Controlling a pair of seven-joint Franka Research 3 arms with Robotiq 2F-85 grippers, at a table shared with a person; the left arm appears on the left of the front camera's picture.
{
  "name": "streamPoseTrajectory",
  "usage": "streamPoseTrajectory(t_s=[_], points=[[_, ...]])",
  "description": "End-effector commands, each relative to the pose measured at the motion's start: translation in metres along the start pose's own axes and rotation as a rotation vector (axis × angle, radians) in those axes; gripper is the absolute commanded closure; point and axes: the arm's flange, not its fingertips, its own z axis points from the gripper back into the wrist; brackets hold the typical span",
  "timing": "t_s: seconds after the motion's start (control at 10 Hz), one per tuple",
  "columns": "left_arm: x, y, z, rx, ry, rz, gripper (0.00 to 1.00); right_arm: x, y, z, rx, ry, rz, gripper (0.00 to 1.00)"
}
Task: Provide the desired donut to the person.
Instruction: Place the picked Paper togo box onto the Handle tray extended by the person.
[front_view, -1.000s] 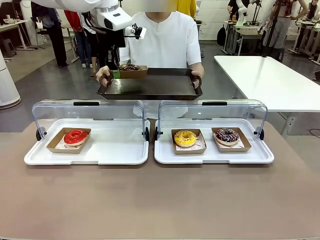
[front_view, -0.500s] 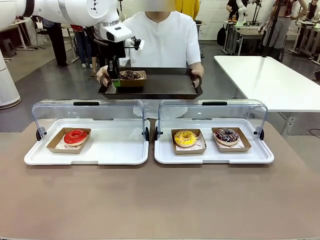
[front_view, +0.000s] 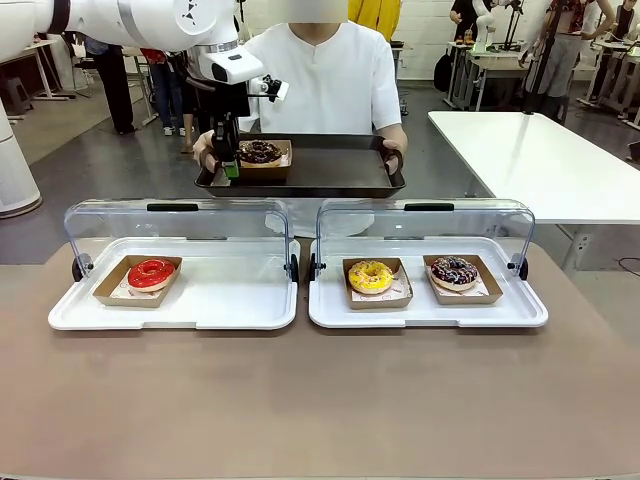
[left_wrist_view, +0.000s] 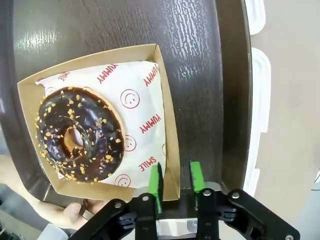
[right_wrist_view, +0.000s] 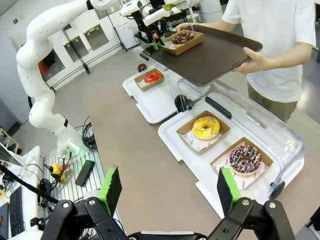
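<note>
Front view: left gripper (front_view: 228, 167) is seen low over the left end of the tray (front_view: 330, 172) held by the person (front_view: 330, 80). The chocolate donut (front_view: 260, 151), in its box (front_view: 270, 163), rests on the tray just beside the fingers.

Left wrist view: the pads (left_wrist_view: 156, 187) are seen apart, astride the box (left_wrist_view: 166, 131) wall, with a gap showing. The wall is not pinched. The donut (left_wrist_view: 79, 134) lies ahead and off to one side. A hand (left_wrist_view: 70, 215) is seen at the tray (left_wrist_view: 190, 60) edge, near the gripper base.

Right wrist view: right gripper (right_wrist_view: 169, 172) is spread wide with nothing between the fingers. The tray (right_wrist_view: 215, 55) is well ahead.

Step judged: release on the tray. Next, the jaws should be fully spread and lifted straight off the wall so the box is not dragged. The hand is to be avoided on retreat.
</note>
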Motion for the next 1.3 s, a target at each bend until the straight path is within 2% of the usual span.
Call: streamPoseTrajectory(t_s=[0.0, 0.8, 1.0, 1.2], points=[[0.001, 0.008, 0.008, -0.018, -0.016, -0.015, 0.0, 0.0, -0.001, -0.001, 0.01, -0.019, 0.007, 0.0], [-0.002, 0.004, 0.014, -0.023, -0.01, -0.007, 0.0, 0.0, -0.001, -0.001, 0.01, -0.019, 0.007, 0.0], [-0.024, -0.026, 0.025, -0.039, -0.032, -0.019, 0.0, 0.0, -0.001, -0.001, 0.01, -0.019, 0.007, 0.0], [-0.06, -0.077, 0.041, -0.046, -0.089, -0.036, 0.0, 0.0, -0.001, -0.001, 0.01, -0.019, 0.007, 0.0]])
